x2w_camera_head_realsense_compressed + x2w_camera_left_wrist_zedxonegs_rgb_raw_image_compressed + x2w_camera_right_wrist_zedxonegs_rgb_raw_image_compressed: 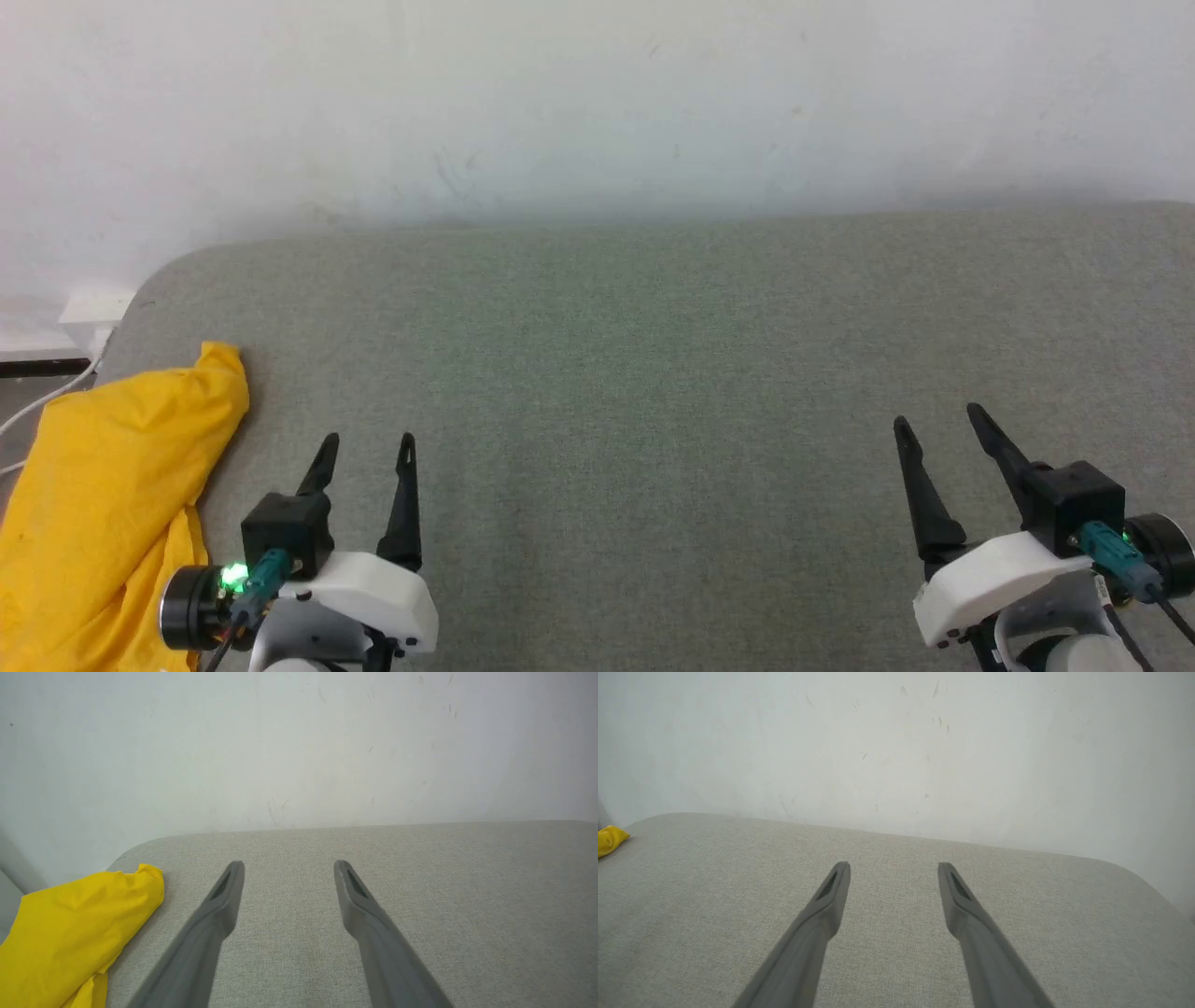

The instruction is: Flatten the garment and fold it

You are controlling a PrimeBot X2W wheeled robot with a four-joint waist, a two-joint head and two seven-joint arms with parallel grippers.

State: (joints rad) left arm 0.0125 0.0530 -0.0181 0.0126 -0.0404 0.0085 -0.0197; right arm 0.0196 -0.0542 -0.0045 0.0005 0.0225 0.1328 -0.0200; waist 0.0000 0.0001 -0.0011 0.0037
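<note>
The left hand [369, 439] and right hand [938, 416] are being held wide open, empty — the garment [103, 485] is lying lengthwise near-to-far, tip pointing far.

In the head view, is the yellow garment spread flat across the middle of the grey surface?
No, the garment lies bunched at the grey surface's left edge.

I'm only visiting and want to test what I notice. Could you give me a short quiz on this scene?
1. True or false: the left gripper is holding the shirt.
2. Which gripper is nearer the shirt? A) left B) right C) both equally near
3. Fill in: the right gripper has its jaws ____.
Key: 1 false; 2 A; 3 open.
</note>
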